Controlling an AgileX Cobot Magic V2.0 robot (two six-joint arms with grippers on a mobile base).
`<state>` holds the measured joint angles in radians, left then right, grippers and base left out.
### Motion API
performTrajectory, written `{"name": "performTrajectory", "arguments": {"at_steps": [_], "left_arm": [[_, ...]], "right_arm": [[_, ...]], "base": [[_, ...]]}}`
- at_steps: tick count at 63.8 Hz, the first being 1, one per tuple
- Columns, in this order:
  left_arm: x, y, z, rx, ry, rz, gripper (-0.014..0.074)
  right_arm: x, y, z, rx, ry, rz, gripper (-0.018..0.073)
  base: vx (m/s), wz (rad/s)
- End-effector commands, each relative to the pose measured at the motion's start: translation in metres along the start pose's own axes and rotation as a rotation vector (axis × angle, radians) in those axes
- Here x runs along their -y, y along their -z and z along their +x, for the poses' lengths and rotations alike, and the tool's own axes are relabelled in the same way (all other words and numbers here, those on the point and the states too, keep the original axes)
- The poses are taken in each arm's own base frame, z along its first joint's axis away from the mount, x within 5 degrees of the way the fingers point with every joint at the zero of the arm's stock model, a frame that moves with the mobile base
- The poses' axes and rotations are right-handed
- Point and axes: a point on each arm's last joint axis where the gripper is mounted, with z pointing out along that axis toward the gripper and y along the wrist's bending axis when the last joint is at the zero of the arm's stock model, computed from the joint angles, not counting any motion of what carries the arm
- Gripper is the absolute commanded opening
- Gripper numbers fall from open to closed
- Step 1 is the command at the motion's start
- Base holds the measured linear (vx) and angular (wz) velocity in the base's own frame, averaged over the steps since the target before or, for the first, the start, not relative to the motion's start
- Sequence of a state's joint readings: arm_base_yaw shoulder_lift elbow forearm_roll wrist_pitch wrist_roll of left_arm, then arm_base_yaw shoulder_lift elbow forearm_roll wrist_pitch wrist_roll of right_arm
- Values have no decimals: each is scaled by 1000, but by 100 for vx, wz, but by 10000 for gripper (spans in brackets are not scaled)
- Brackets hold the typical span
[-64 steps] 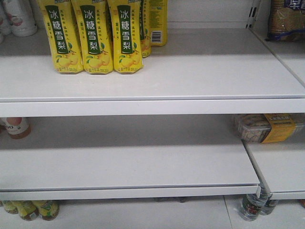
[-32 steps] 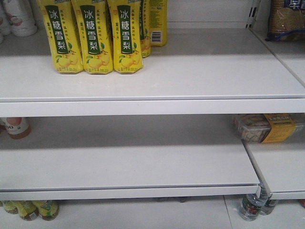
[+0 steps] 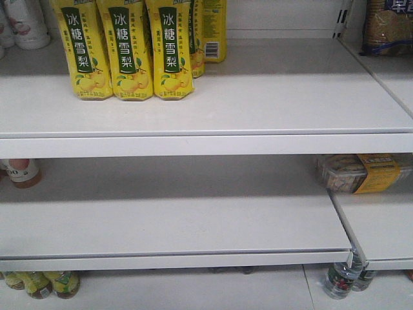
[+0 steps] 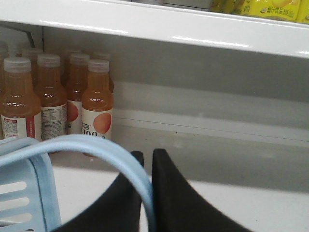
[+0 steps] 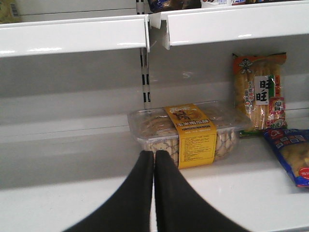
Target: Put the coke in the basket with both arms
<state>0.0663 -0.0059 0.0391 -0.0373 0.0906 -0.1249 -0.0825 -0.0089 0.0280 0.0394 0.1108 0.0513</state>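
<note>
Our left gripper [image 4: 147,157] pinches the blue basket [image 4: 29,203] handle | our right gripper [image 5: 154,157] is squeezed together, holding nothing, near a cookie box [image 5: 186,130] | we can't see the coke.

We're looking at plain white metal store shelving [image 3: 206,135], three tiers deep in the front view, with a second bay butting up on the right along a slotted upright [image 5: 143,72]. The back panel [image 4: 207,82] is white too, sitting in shadow under each shelf. Light comes from above and glints off the shelf edges [image 4: 145,21]. Another white shelf with bottles on it shows below.
</note>
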Motion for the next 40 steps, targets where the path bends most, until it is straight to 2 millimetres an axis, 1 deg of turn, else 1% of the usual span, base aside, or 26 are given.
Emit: {"name": "performTrajectory", "arguments": {"at_steps": [1,40], "left_arm": [[2,3,-14,170,-85,19,-6],[2,3,-14,170,-85,19,-6]], "right_arm": [[0,1,-3,80,12,4,-4],[0,1,-3,80,12,4,-4]], "base": [[0,0],[0,0]]}}
